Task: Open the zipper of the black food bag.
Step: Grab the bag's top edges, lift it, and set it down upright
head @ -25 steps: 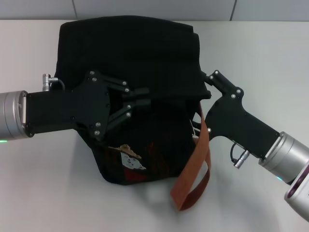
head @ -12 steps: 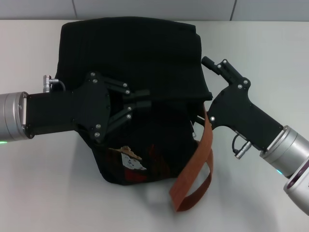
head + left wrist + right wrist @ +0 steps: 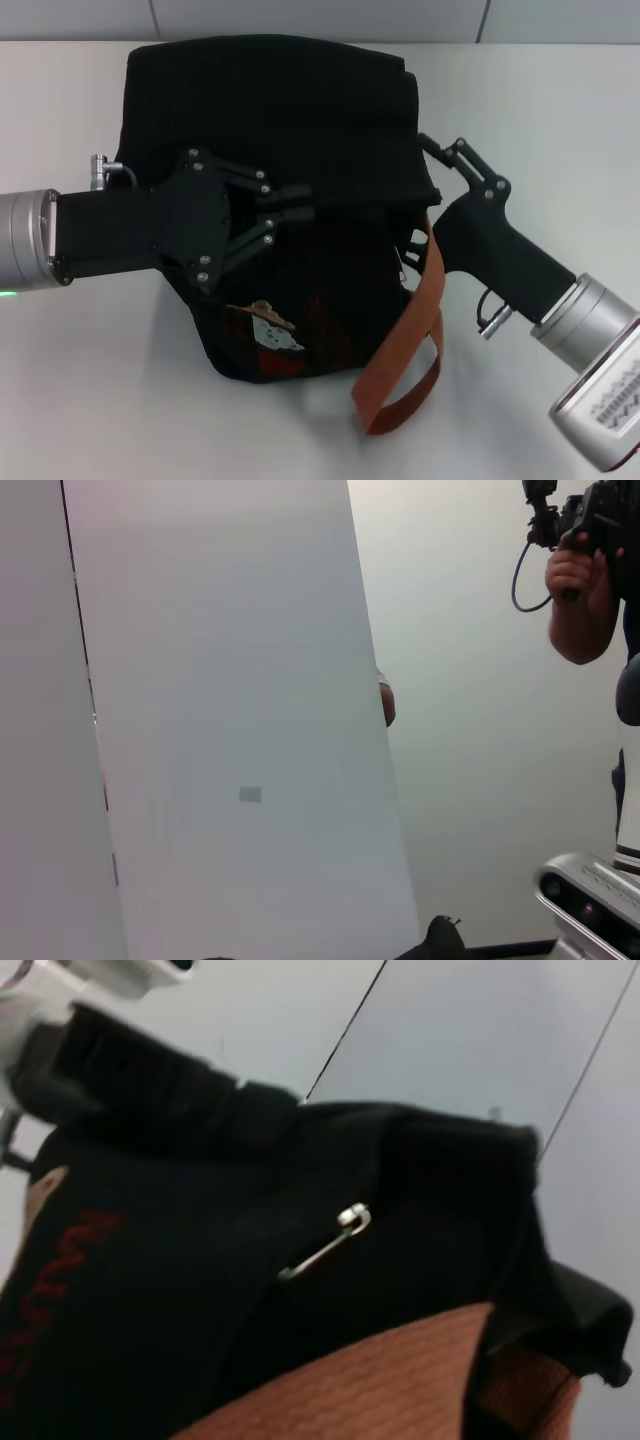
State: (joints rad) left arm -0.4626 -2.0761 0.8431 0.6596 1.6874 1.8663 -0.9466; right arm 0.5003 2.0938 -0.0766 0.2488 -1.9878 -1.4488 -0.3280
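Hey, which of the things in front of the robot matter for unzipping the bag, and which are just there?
Part of the job:
black food bag
silver zipper pull
left gripper, on the bag's top
right gripper, at the bag's right edge

Just there:
orange-brown strap
white table

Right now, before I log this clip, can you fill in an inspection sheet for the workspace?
Surface: white table, bare areas seen.
Job's things: black food bag lies across the table's middle; an orange strap loops off its robot-right side. A silver zipper pull shows in the right wrist view, free of any finger.
Clutter: nothing seen.
End effectors: left end effector over the bag's middle, fingers nearly closed, pinching the fabric; right end effector at the bag's right edge, fingers wide open.
Cables: short looped cable on the right wrist.
Surroundings: grey wall panels; a person holding a camera in the left wrist view.
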